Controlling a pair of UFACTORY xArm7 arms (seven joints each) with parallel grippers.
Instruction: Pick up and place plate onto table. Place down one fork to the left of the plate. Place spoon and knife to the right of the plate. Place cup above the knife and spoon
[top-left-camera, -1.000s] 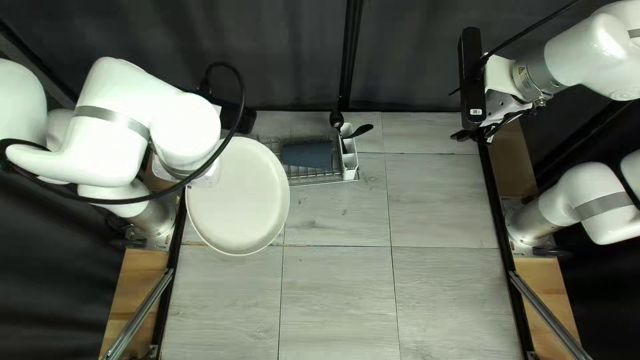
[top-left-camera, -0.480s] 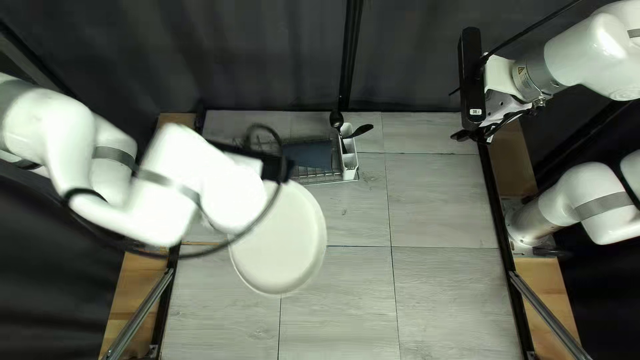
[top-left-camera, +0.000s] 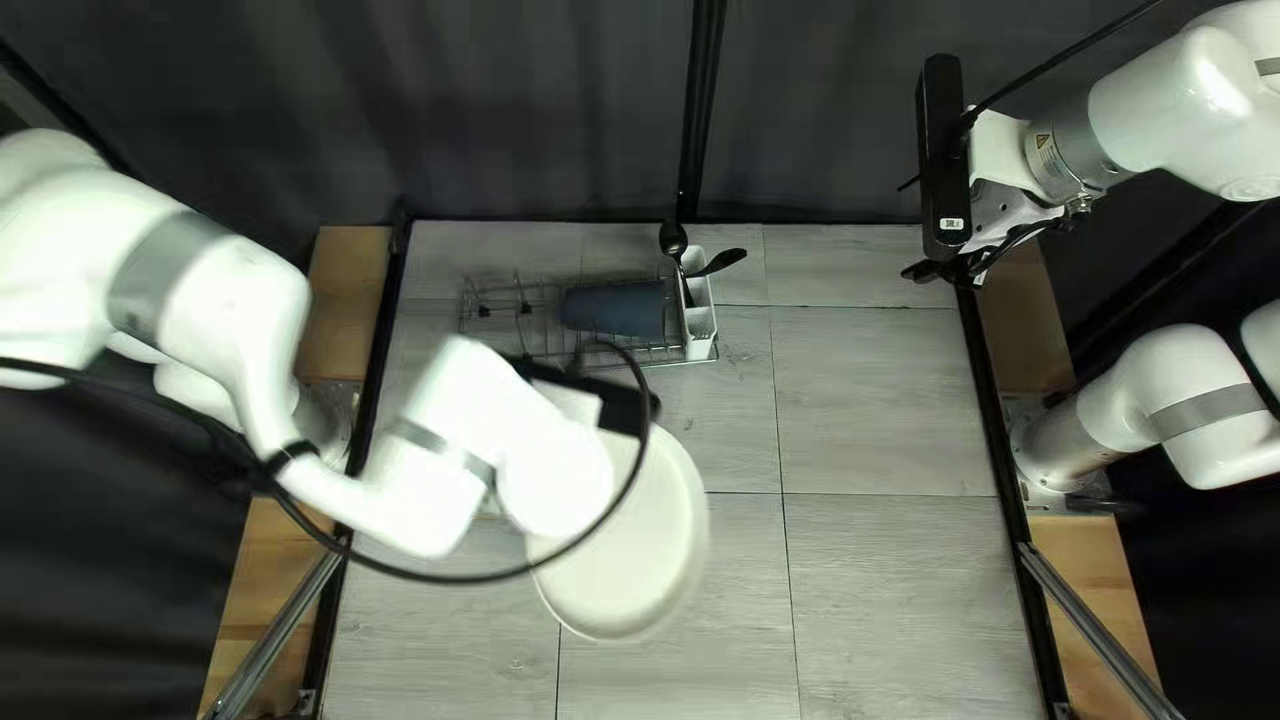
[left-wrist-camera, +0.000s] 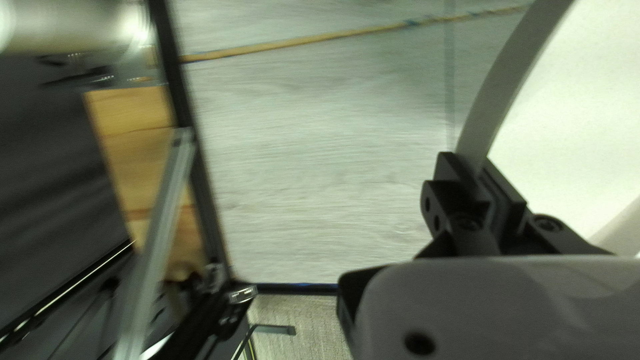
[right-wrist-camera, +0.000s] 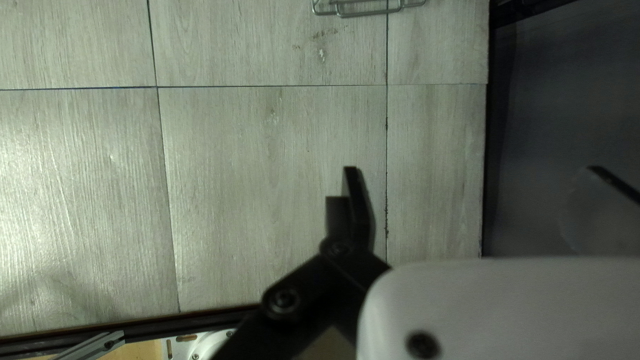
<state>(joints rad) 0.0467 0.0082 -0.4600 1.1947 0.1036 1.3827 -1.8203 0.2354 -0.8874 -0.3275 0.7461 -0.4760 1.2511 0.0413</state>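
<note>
Plate (top-left-camera: 640, 574), white and round, is showing just below the centre of the top left view, partly hidden under the left arm (top-left-camera: 427, 487), which is reaching in from the left side. It is being held clear of the worktop (top-left-camera: 894, 587). A black cable (top-left-camera: 454, 580) is looping across the arm and over the plate. The left pincer (top-left-camera: 574, 400) is mostly hiding beneath its own wrist there; in the left wrist view that pincer (left-wrist-camera: 480, 163) is gripping the plate's rim, one black finger pressing on each side of it.

Farther off, at the upper middle of the top left view, a wire rack (top-left-camera: 527, 310) is standing on the worktop. A dark blue cup (top-left-camera: 614, 310) is lying on its side in the rack, and a white caddy (top-left-camera: 702, 320) is sitting at the rack's right end. A black spoon (top-left-camera: 672, 240) and a second black utensil (top-left-camera: 720, 262) are leaning out of the caddy.

At the upper right, well apart from the rack, the right pincer (top-left-camera: 950, 274) is hanging released, its two fingers standing wide apart and holding nothing. Behind everything, a dark curtain (top-left-camera: 534, 120) is stretching along the top.
</note>
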